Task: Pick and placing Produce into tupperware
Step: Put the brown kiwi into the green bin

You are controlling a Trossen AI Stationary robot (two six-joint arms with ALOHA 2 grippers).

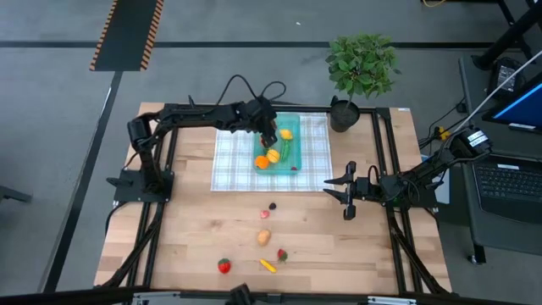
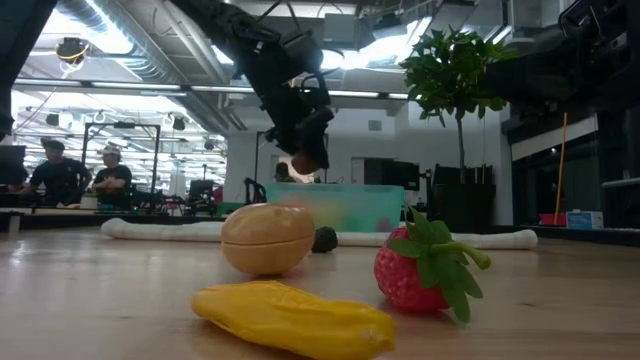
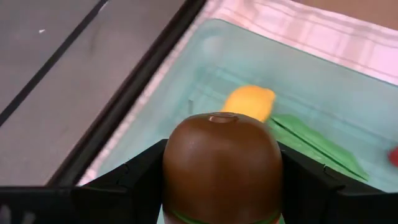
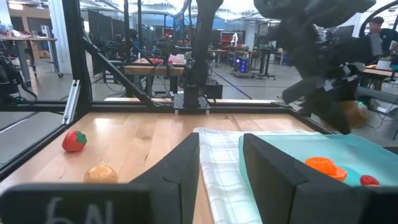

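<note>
- Nearest the low camera: a yellow banana piece [image 2: 295, 318] lying flat on the wooden table [image 1: 195, 229], close to its near edge.
- Just behind it, a red strawberry [image 2: 420, 268] with green leaves, and a tan potato [image 2: 267, 238] beside that.
- Another strawberry [image 1: 223, 266] toward the near left corner; a dark cherry [image 1: 273, 205] and a small reddish piece [image 1: 265, 215] nearer the table's middle.
- Teal tupperware [image 1: 277, 120] on the checked cloth [image 1: 233, 161] at the far edge, holding a lemon [image 1: 286, 134], oranges [image 1: 268, 158], a green cucumber [image 1: 285, 150] and a small red piece [image 1: 294, 168].
- Left gripper [image 1: 268, 138] hanging above the tupperware's left side, jaws pinching a brown kiwi [image 3: 221, 163] (held clear of the container floor).
- Right gripper [image 1: 346, 197] parked off the cloth's near right corner, fingers [image 4: 177, 168] parted with nothing between them.
- Potted plant [image 1: 362, 66] at the far right corner.
- People seated at desks far behind (left of the low view).
</note>
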